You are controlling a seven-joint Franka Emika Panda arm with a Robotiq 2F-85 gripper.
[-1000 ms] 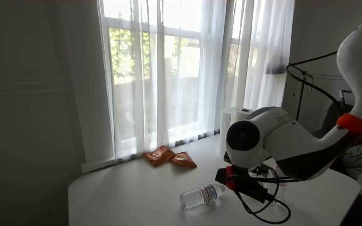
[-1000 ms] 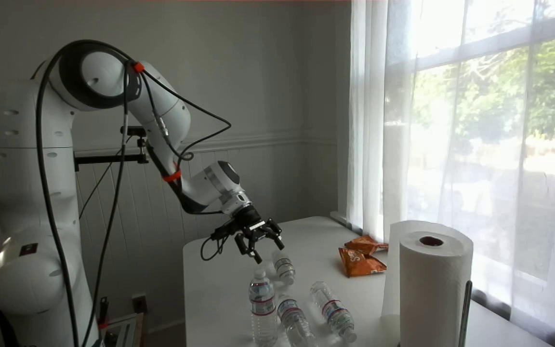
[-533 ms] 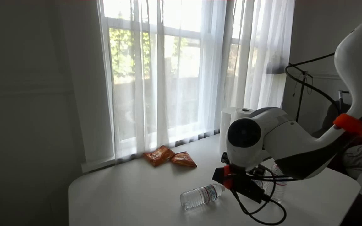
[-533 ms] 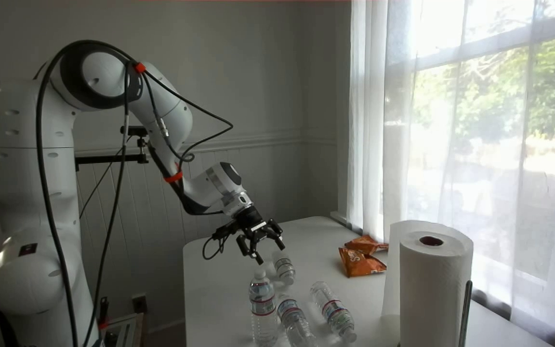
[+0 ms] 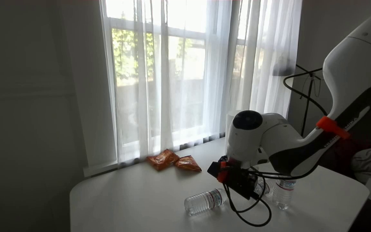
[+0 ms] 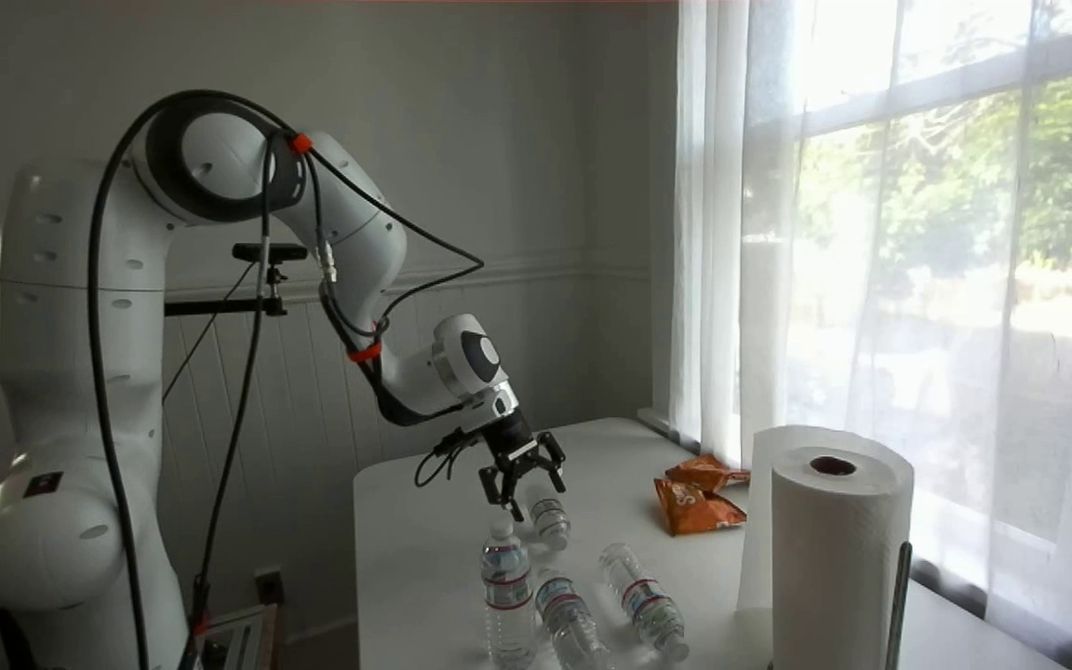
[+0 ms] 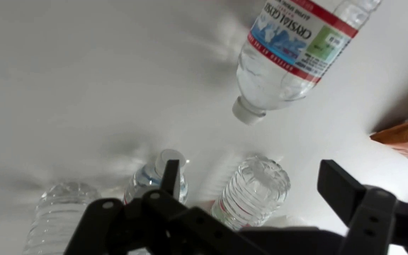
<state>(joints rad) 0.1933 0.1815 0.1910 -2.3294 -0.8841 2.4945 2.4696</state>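
While the end effector (image 6: 538, 500) hangs over the bench (image 6: 424, 577), jaws wide apart and gripping nothing, a lying bottle (image 7: 285, 53) sits farther up the wrist view, cap toward the end effector. Upright bottle (image 6: 508, 596) just below it in an exterior view, can't tell if touching. Two more bottles (image 6: 643, 600) lie beside that one; a ribbed bottle base (image 7: 264, 177) shows between the jaws in the wrist view. Orange snack bags (image 6: 699, 507) close together, by the curtain (image 6: 713, 233)

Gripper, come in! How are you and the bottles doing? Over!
Gripper open, nothing held. Three lying bottles, one upright bottle. Upright one, standing tallest, maybe in the way.
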